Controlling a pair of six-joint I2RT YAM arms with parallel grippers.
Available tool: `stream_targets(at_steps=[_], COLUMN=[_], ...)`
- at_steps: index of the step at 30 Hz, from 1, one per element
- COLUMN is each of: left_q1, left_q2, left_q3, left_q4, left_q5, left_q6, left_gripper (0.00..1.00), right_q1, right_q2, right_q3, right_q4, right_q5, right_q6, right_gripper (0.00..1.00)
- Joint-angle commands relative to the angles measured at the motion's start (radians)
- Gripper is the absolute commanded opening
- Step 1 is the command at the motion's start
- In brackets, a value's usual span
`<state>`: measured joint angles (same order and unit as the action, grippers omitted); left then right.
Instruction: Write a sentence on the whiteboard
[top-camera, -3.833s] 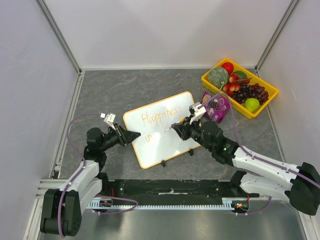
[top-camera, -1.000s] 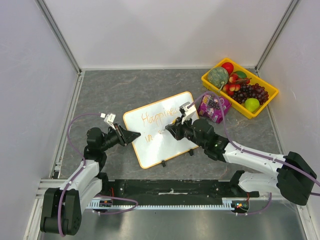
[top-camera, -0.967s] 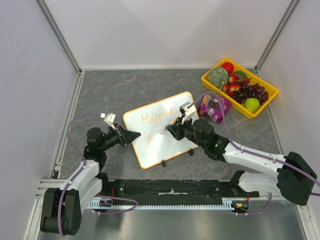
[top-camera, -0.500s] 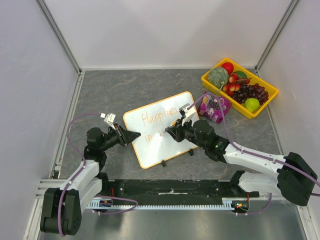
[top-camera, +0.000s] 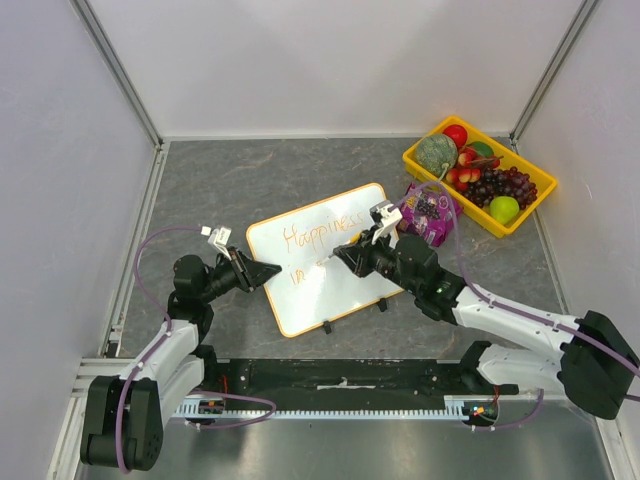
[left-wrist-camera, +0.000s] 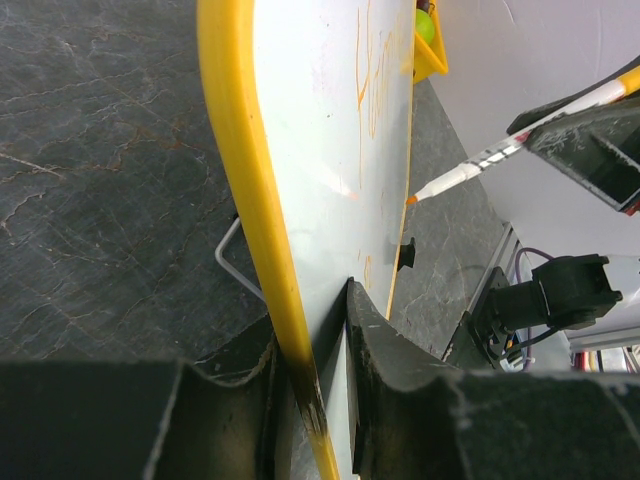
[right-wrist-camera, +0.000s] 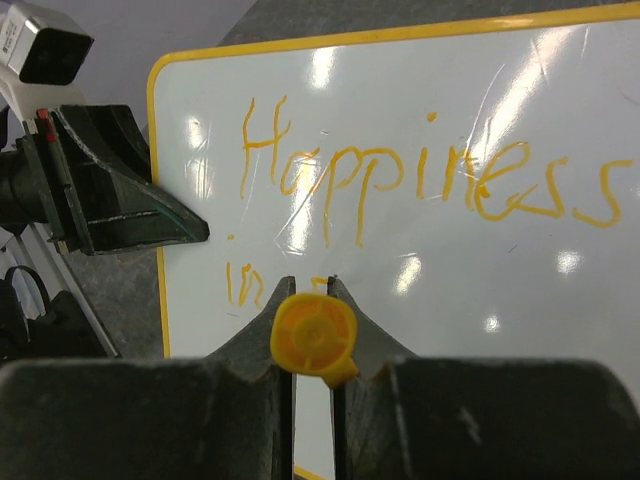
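Observation:
The whiteboard (top-camera: 335, 280) lies tilted on the grey table, white with an orange-yellow rim (left-wrist-camera: 240, 180). The sentence (right-wrist-camera: 420, 175) on it reads "Happiness" in orange, with "in" (right-wrist-camera: 240, 283) and a short stroke on the line below. My left gripper (top-camera: 264, 272) is shut on the board's left edge, its fingers (left-wrist-camera: 385, 340) clamping the rim. My right gripper (top-camera: 348, 256) is shut on an orange marker (right-wrist-camera: 313, 335), held over the board's second line. In the left wrist view the marker (left-wrist-camera: 490, 160) has its tip at the board's surface.
A yellow tray (top-camera: 519, 160) of fruit stands at the back right, a purple bag (top-camera: 430, 212) beside it near the board's right corner. Two black clips (top-camera: 327, 326) sit on the board's near edge. Grey walls enclose the table on three sides.
My right gripper has shifted slightly to the left along the second line with the marker. The left gripper and the board have stayed put.

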<state>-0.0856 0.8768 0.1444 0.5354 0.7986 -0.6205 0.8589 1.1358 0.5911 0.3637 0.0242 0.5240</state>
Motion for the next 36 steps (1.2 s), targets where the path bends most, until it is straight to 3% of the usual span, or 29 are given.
stream_targets(at_steps=[1,17,36], left_q1=[-0.006,-0.008,-0.006], left_q2=[0.007,0.004,0.004], left_q3=[0.001,0.001,0.001], left_q4=[0.011,0.009,0.009], left_q5=[0.002,-0.001,-0.001], left_q6=[0.073,0.074,0.074], left_gripper=[0.02,0.02,0.02], right_q1=[-0.012,-0.026,-0.026], right_q2=[-0.042,0.065,0.024], right_q3=[0.036,0.029,-0.069], right_q4=[0.026,0.063,0.006], right_q5=[0.031,0.077,0.045], right_q6=[-0.005,-0.028,-0.050], right_gripper=[0.00,0.00,0.00])
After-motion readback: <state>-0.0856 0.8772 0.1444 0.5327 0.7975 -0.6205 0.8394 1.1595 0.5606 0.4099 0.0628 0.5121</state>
